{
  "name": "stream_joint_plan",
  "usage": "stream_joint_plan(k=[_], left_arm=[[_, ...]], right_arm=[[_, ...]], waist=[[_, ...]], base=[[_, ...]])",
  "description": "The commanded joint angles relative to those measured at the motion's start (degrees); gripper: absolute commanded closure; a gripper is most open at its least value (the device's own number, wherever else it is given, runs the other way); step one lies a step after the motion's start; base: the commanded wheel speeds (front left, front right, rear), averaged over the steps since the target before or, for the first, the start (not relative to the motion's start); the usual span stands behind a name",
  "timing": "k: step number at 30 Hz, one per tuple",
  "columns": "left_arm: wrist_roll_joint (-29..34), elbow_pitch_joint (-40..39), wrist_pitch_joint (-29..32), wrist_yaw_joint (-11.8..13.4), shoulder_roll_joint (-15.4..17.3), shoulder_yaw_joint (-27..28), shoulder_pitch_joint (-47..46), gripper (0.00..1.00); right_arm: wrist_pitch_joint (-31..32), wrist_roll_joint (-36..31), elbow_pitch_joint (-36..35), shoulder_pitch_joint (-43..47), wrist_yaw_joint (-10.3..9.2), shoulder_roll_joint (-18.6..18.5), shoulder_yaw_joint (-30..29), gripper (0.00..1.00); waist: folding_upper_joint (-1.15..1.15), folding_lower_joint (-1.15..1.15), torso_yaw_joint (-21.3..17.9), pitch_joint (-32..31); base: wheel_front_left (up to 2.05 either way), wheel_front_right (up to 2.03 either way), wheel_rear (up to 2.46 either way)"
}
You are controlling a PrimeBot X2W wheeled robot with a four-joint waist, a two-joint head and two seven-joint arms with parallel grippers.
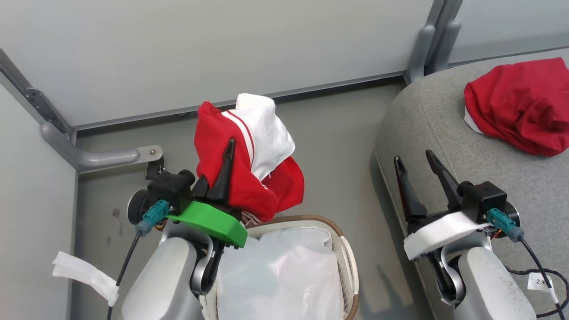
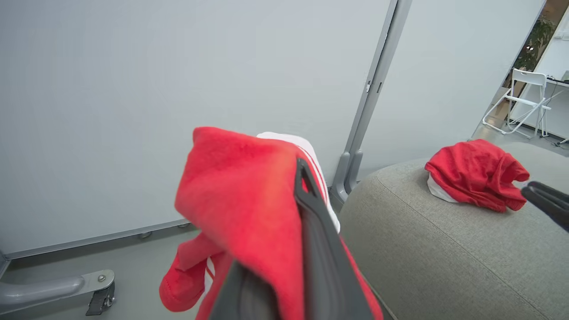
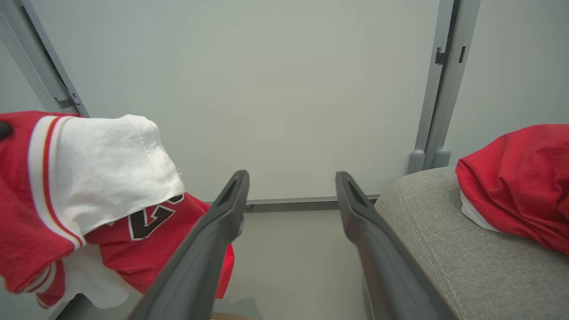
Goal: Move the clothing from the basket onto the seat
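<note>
Our left pincer (image 1: 226,155) is clamped on a red and white garment (image 1: 249,178), its fingers drawn together with the cloth bunched around them. One dark finger lies across the red fabric and the other is hidden under it. We hold this garment in the air, clear of the basket (image 1: 346,253), which sits at six o'clock in the head view. The garment hangs just above the basket's brown rim at its twelve o'clock side. A white panel with thin stripe trim tops the bundle, and red folds droop below. In the right wrist view a black number shows on the red part.

Inside the basket we see a white liner sheet (image 1: 284,266).

Our right pincer (image 1: 413,156) stands apart, both fingers spread wide with nothing between them. It hovers over the edge of the seat (image 1: 426,115) at four o'clock in the head view, fingers pointing towards twelve o'clock.

A second red garment (image 1: 520,104) lies crumpled on the seat at two o'clock, with a sliver of white at its lower edge. It is well apart from both pincers.

Grey floor (image 1: 338,146) runs between the basket and the seat.
</note>
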Motion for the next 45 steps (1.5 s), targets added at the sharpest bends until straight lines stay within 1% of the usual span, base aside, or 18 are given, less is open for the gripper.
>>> stream_joint_plan(k=[1, 4, 8, 11, 16, 20, 24, 31, 40, 41, 42, 43, 44, 45], left_arm=[[0.6, -0.9, 0.0, -0.2, -0.2, 0.4, -1.0, 1.00], [1.0, -2.2, 0.0, -0.3, -0.4, 0.6, -1.2, 1.00], [1.7, -2.9, 0.0, -0.4, -0.7, -0.4, -1.4, 1.00], [1.5, -3.1, 0.0, -0.5, -1.0, -1.5, -1.8, 1.00], [0.5, -3.5, 0.0, -0.6, -1.3, -4.0, -3.0, 1.00], [-0.1, -3.7, 0.0, -0.6, -1.5, -5.9, -4.1, 1.00], [-1.0, -3.7, 0.0, -0.6, -1.6, -8.0, -4.6, 1.00], [-2.9, -4.4, 0.0, 0.2, -1.6, -12.3, -5.8, 1.00], [-5.1, -4.9, 0.0, 1.0, -1.6, -16.8, -6.5, 1.00], [-5.3, -4.9, 0.0, 1.1, -1.6, -17.1, -6.6, 1.00], [-5.6, -5.0, 0.0, 1.2, -1.6, -17.5, -6.7, 1.00], [-5.7, -5.0, 0.0, 1.3, -1.6, -17.8, -6.7, 1.00], [-5.9, -5.0, 0.0, 1.4, -1.6, -18.0, -6.8, 1.00], [-6.1, -5.0, 0.0, 1.4, -1.6, -18.2, -6.7, 1.00]], right_arm=[[-0.3, 0.3, 0.4, 1.1, -0.06, -0.2, 0.3, 0.00], [-0.3, -0.4, 1.1, 1.9, -0.06, -0.2, 1.1, 0.00], [-0.3, -3.4, 2.7, 2.6, -0.06, -0.4, 3.8, 0.00], [-0.3, -4.9, 4.8, 2.2, -0.06, -1.3, 7.4, 0.00], [-0.3, -5.4, 8.5, -1.1, -0.06, -1.8, 14.3, 0.00], [-0.3, -4.6, 12.4, -5.0, -0.06, -1.5, 20.2, 0.00], [-0.3, -3.8, 16.2, -9.3, -0.06, -0.9, 24.2, 0.00], [-0.3, -1.8, 21.3, -15.1, -0.07, -0.3, 28.6, 0.00], [-0.3, 0.2, 22.7, -18.4, -0.06, -0.2, 31.4, 0.00], [-0.3, 0.4, 23.0, -18.6, -0.06, -0.3, 31.6, 0.17], [-0.3, 0.8, 23.4, -18.7, -0.06, -0.2, 31.9, 0.55], [-0.3, 1.0, 23.6, -18.7, -0.06, -0.2, 32.0, 0.87], [-0.3, 1.6, 24.1, -18.6, -0.06, -0.2, 32.1, 1.00], [-0.3, 2.2, 24.5, -18.5, -0.06, -0.2, 32.1, 1.00]], waist=[[0.00, 0.00, 0.5, -1.4], [0.00, 0.00, 0.5, -1.9], [0.00, 0.00, 0.9, -2.0], [0.00, 0.00, 1.6, -1.7], [0.00, 0.00, 3.5, -1.2], [0.00, 0.00, 4.8, -1.0], [0.00, 0.00, 6.2, -0.9], [0.00, 0.00, 8.1, -0.6], [0.00, 0.00, 10.0, -0.8], [0.00, 0.00, 10.1, -0.8], [0.00, 0.00, 10.3, -0.9], [0.00, 0.00, 10.4, -1.0], [0.00, 0.00, 10.5, -1.1], [0.00, 0.00, 10.6, -1.2]], base=[[0.00, 0.00, 0.00], [0.00, 0.00, 0.00], [0.00, 0.00, 0.00], [0.00, 0.00, 0.00], [0.00, 0.00, 0.00], [0.00, 0.00, 0.00], [0.00, 0.00, 0.00], [0.00, 0.00, 0.00], [0.00, 0.00, 0.00], [0.00, 0.00, 0.00], [0.00, 0.00, 0.00], [0.00, 0.00, 0.00], [0.00, 0.00, 0.00], [0.00, 0.00, 0.00]])
